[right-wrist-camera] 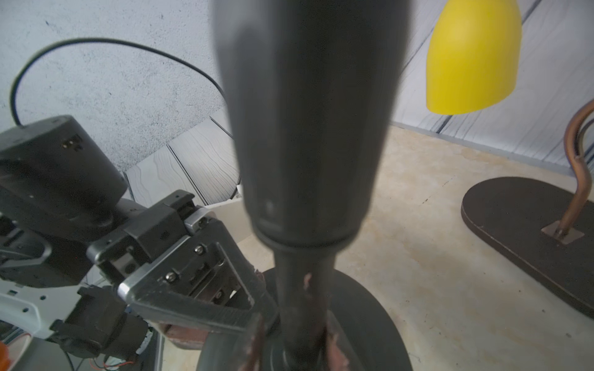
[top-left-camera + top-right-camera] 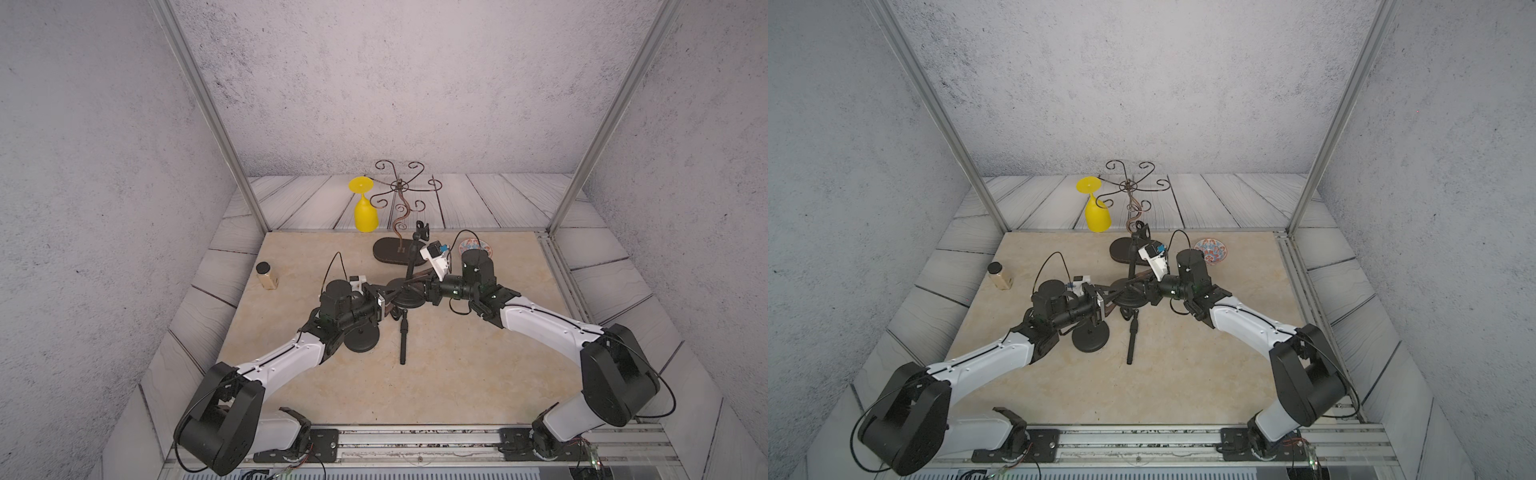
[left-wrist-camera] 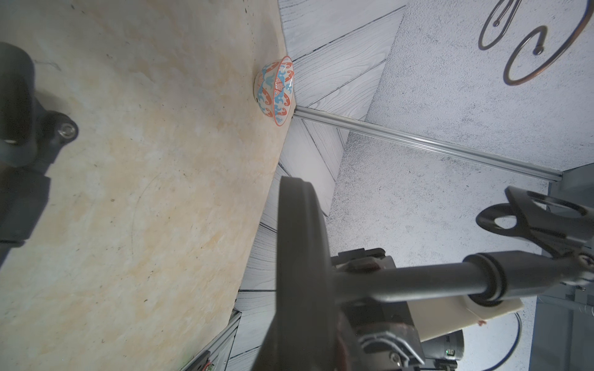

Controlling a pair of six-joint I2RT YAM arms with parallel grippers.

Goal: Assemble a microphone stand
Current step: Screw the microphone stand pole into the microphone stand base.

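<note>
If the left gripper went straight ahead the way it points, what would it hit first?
The left gripper clamps the round base by its rim; straight on, it would likely meet the upright pole first, then the right gripper.

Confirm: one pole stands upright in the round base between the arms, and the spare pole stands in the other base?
No. The spare pole lies flat on the table beside the other base, not in it; both top views show this. The upright pole does stand in the round base.
</note>
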